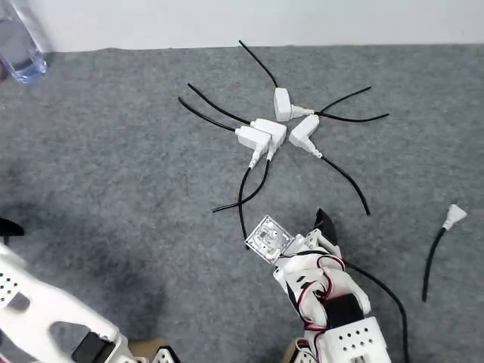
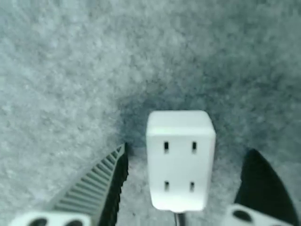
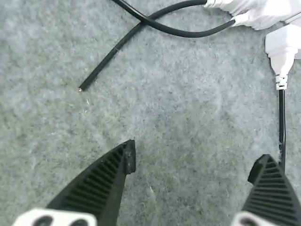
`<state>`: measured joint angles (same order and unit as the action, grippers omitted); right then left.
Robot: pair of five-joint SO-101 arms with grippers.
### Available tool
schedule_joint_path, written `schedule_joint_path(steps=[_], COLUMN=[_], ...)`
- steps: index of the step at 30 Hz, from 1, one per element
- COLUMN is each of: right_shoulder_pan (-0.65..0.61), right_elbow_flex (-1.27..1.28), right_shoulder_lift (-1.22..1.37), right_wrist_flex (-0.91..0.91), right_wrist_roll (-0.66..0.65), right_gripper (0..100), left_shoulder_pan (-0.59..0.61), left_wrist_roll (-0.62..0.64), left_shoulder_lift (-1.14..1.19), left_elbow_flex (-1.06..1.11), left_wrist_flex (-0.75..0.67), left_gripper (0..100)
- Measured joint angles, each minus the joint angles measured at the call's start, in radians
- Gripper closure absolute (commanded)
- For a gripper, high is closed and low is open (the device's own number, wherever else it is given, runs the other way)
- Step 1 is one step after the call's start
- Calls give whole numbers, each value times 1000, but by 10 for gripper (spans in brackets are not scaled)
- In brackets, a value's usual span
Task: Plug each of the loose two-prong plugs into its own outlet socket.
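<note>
While the left fingers (image 2: 101, 183) stand spread on either side of a white outlet socket (image 2: 180, 160) at the lower centre of the left wrist view, the right fingers (image 3: 108, 179) gape over bare grey desk (image 3: 188, 103). Four plugs (image 1: 281, 104) already in sockets cluster at the upper centre of the high view, and a fifth plug (image 1: 454, 216) lies alone at the right.

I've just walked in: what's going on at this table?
The left gripper hangs open, straddling a white socket block without touching it; its slots are empty. The right gripper hangs open over carpet, beside the black cord of a white plug. Four plugs are already in sockets, and one lies loose nearby.
</note>
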<state>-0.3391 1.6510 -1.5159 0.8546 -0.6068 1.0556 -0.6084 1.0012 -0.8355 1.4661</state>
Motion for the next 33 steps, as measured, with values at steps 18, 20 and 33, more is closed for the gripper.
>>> schedule_joint_path(steps=[18,20,33], right_shoulder_pan=[0,0,26], right_elbow_flex=[0,0,0], right_shoulder_lift=[0,0,0], right_wrist_flex=[0,0,-14], right_wrist_roll=[0,0,0], right_gripper=[627,627,627], left_shoulder_pan=[-21,-23,-161], left_wrist_roll=[6,6,-84], left_shoulder_lift=[-3,-3,-58], left_elbow_flex=[-12,-14,-94], left_wrist_flex=[26,46,252], left_gripper=[986,987,987])
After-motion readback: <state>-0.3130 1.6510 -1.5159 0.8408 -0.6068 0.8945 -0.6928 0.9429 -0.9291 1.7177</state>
